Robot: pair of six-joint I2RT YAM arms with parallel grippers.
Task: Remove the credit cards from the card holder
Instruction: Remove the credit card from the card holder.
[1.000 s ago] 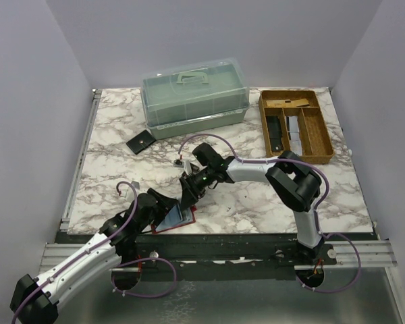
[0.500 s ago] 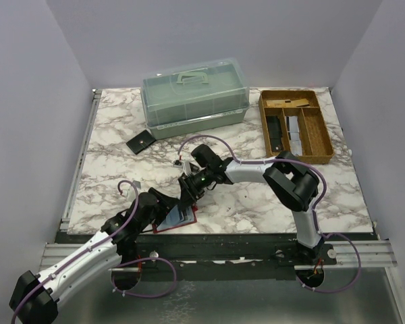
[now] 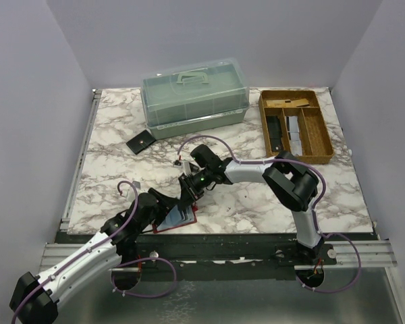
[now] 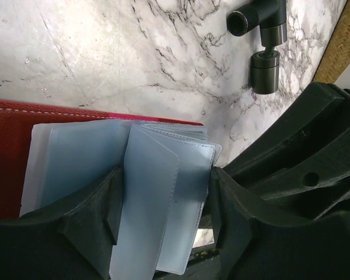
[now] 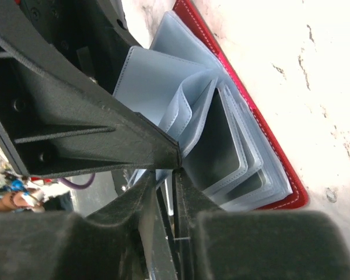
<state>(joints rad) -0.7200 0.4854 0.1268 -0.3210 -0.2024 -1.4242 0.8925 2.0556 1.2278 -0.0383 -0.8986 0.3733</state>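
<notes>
The card holder [image 3: 182,218], a red cover [image 4: 11,134] with pale blue plastic sleeves [image 4: 157,192], lies open at the table's near edge. My left gripper [image 3: 166,210] [image 4: 163,216] is shut across the fanned sleeves, one finger on each side. My right gripper [image 3: 187,196] [image 5: 176,166] reaches in from the far side. Its jaws are nearly together on a thin pale blue sheet seen edge on; I cannot tell whether it is a card or a sleeve. A grey credit card [image 5: 221,140] shows inside one sleeve.
A clear lidded box [image 3: 194,96] stands at the back. A brown divided tray [image 3: 317,160] sits at the back right. A black wallet [image 3: 140,142] lies left of centre. The table's near edge runs just below the card holder. The two grippers are almost touching.
The right gripper's jaws have narrowed, and it has crept slightly left toward the sleeves. The left arm and the card holder have stayed put.
</notes>
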